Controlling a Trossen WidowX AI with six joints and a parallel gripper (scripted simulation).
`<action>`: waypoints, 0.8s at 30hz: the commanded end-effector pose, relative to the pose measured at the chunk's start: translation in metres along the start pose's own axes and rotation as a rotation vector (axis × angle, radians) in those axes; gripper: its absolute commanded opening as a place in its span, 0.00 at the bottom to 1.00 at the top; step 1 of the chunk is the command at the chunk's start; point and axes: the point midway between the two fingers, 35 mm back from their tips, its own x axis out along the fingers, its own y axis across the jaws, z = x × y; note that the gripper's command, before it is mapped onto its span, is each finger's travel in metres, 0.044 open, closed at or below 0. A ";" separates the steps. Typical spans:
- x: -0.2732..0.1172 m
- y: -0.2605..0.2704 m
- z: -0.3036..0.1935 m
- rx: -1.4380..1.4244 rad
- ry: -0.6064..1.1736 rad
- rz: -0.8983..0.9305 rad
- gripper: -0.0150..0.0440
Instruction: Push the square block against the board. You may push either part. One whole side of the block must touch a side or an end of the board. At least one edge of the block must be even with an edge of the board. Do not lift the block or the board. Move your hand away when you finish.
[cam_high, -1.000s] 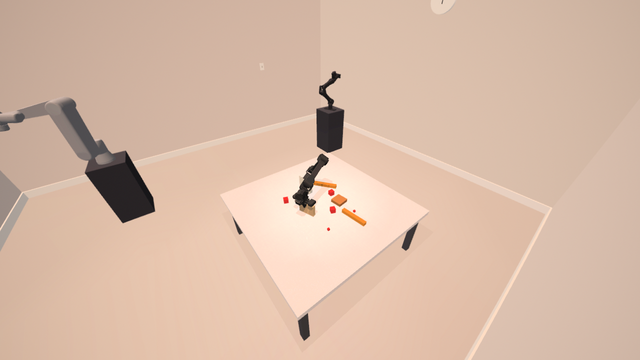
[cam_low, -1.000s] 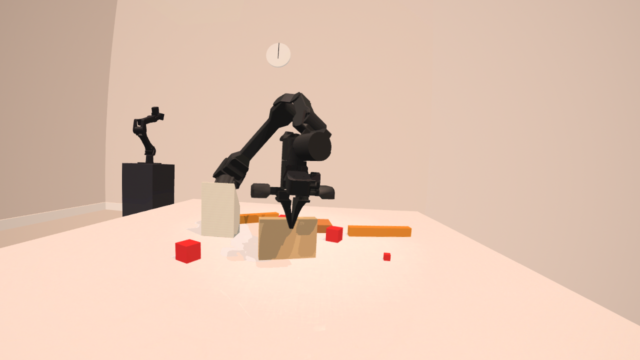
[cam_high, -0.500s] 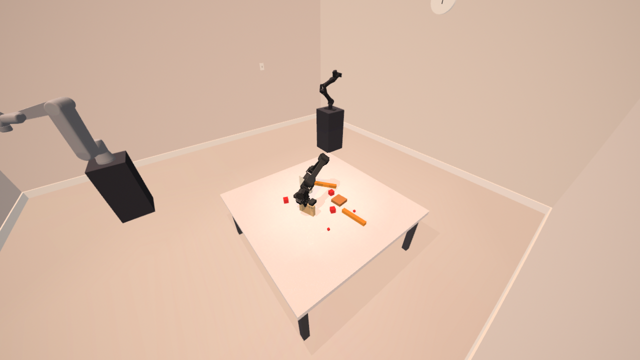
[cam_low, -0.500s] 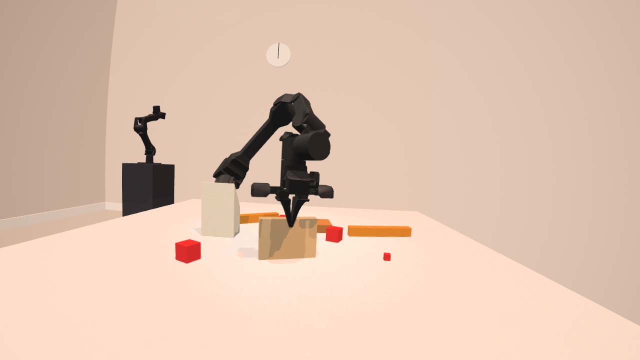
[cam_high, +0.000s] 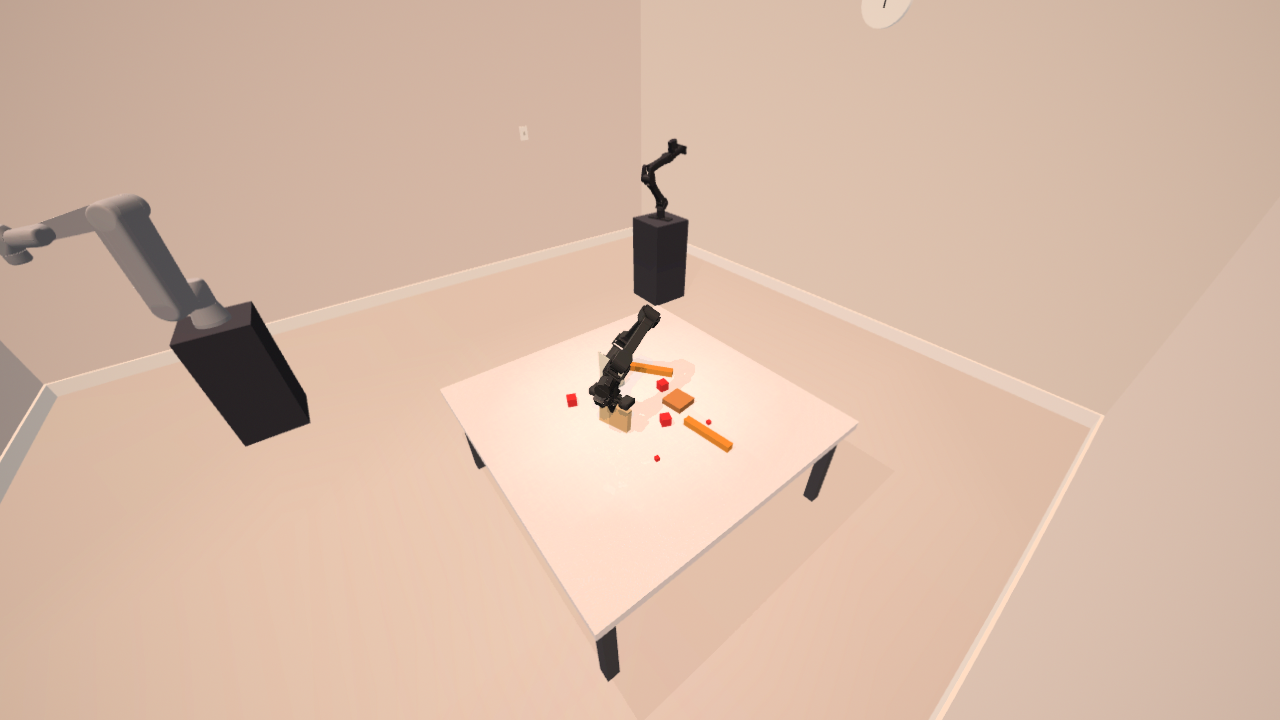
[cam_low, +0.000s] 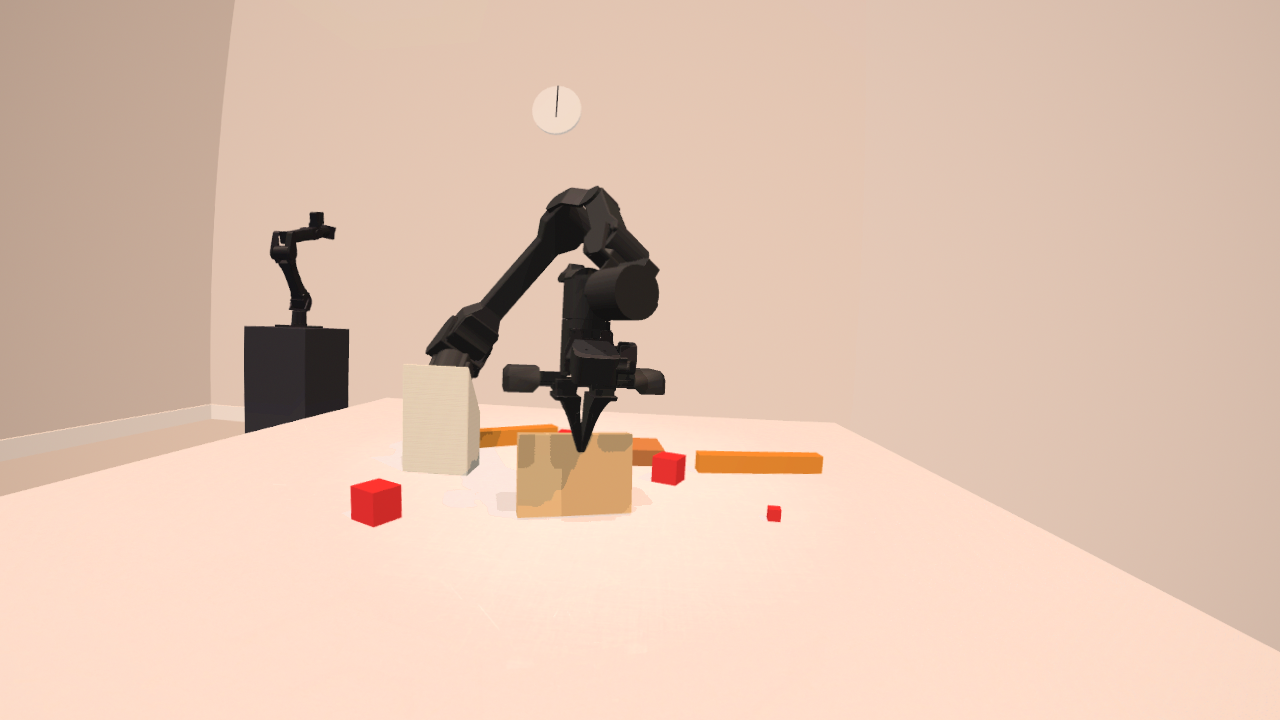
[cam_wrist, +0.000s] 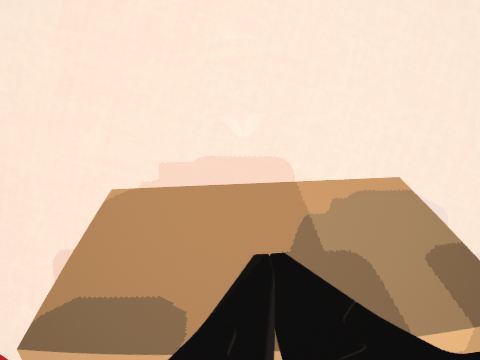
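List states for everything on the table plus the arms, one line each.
gripper: shut, empty, pointing down; contact with tan slab unclear
tan slab: standing on edge
orange square block: flat, apart from both bars
right orange bar: lying flat
rear orange bar: lying flat
cream block: upright
red cubes: resting on table
black background arm: bent, raised
grey arm: bent, raised
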 end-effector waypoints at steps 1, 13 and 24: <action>0.002 -0.001 -0.005 0.008 0.009 0.003 0.25; 0.002 -0.001 -0.013 0.008 0.010 0.003 0.25; 0.002 -0.001 -0.020 0.009 0.011 0.002 0.25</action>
